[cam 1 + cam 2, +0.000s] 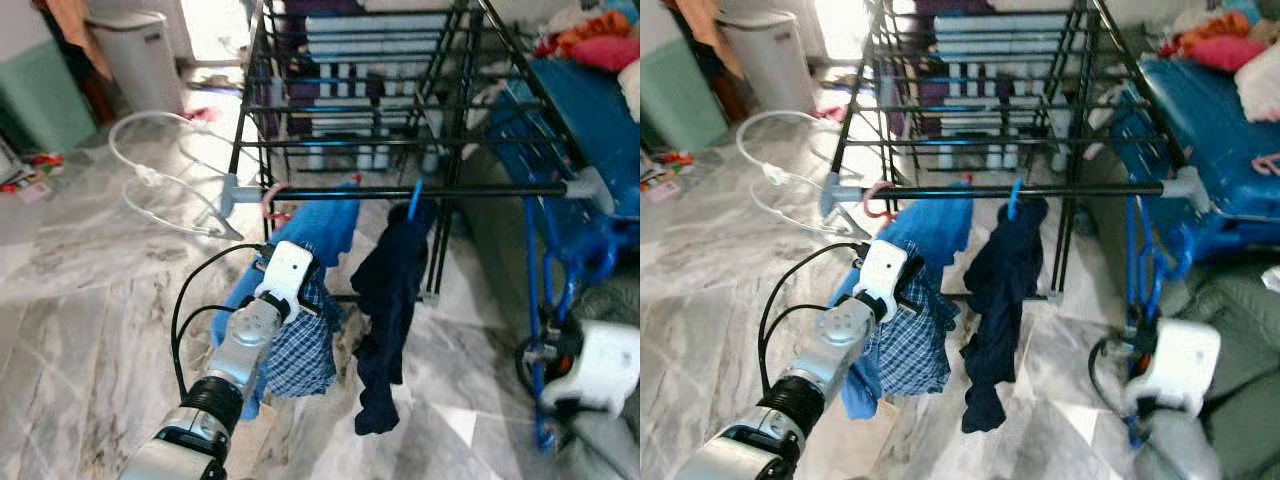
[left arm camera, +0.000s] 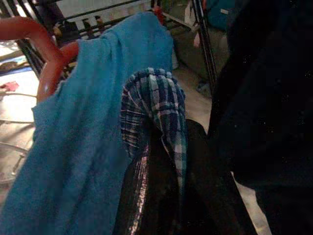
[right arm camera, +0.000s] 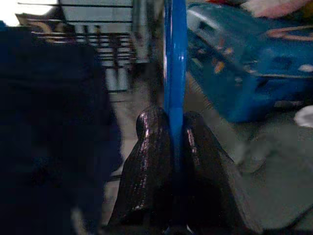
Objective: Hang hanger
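Observation:
A black drying rack (image 1: 360,90) has a front bar (image 1: 470,190). A pink hanger's hook (image 1: 272,200) sits on that bar, carrying a light blue towel (image 1: 320,225). My left gripper (image 2: 168,142) is shut on a fold of a blue checked shirt (image 2: 154,95), just under the bar. Beside it a dark navy garment (image 1: 385,320) hangs from a blue hook (image 1: 414,200). At the lower right, my right gripper (image 3: 174,117) is shut on a blue hanger (image 3: 174,58), low beside the rack's right end (image 1: 545,350).
A white bin (image 1: 135,55) stands at the back left. A white hose (image 1: 150,180) loops over the marble floor. A blue case (image 1: 590,110) with a pile of clothes (image 1: 590,40) fills the right side, close to my right arm.

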Tool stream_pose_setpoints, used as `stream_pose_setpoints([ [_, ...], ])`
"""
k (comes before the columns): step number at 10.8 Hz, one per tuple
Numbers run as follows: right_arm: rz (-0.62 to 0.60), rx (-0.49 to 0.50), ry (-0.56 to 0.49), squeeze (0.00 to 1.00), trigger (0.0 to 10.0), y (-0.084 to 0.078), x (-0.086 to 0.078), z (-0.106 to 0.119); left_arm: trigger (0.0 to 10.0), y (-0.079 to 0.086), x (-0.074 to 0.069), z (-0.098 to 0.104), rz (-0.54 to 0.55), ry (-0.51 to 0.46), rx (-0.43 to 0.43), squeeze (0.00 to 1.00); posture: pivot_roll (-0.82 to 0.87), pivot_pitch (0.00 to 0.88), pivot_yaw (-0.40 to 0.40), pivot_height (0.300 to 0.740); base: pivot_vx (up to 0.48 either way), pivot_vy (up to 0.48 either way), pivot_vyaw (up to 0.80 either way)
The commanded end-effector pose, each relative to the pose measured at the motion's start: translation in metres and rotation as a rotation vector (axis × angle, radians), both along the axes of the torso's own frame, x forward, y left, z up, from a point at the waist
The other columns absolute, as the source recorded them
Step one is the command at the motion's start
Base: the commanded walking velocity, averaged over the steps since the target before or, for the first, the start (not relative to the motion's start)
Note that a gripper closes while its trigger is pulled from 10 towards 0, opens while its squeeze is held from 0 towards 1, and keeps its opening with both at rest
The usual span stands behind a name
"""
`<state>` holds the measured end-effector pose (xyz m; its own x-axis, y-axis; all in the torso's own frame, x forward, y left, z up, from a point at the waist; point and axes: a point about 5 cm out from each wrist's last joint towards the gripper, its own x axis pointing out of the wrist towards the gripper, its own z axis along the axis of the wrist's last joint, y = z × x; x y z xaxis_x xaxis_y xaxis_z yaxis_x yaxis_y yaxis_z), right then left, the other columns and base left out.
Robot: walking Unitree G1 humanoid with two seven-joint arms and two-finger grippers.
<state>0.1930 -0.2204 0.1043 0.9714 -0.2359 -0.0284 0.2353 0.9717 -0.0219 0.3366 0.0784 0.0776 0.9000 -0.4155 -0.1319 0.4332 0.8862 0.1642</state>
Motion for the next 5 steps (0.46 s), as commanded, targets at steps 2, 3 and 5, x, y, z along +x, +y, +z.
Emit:
stream_pose_setpoints([
  [2,0.066,0.006,-0.025,0.0,0.0,0.028,0.001,0.0,10.0,-0.002,0.002,0.002,0.019,-0.02,0.011,0.0,-0.04,0.0,-0.018,0.74,0.0,0.0,0.0],
  [3,0.07,0.014,-0.023,0.0,0.0,0.031,0.003,-0.001,10.0,-0.003,0.003,0.002,0.017,-0.018,0.011,0.0,-0.04,0.0,-0.014,0.74,0.0,0.0,0.0],
  [5,0.064,0.015,-0.025,0.0,0.0,0.033,0.004,-0.002,10.0,-0.008,0.003,0.0,-0.003,-0.013,0.019,0.0,-0.06,0.0,-0.008,0.74,0.0,0.0,0.0],
])
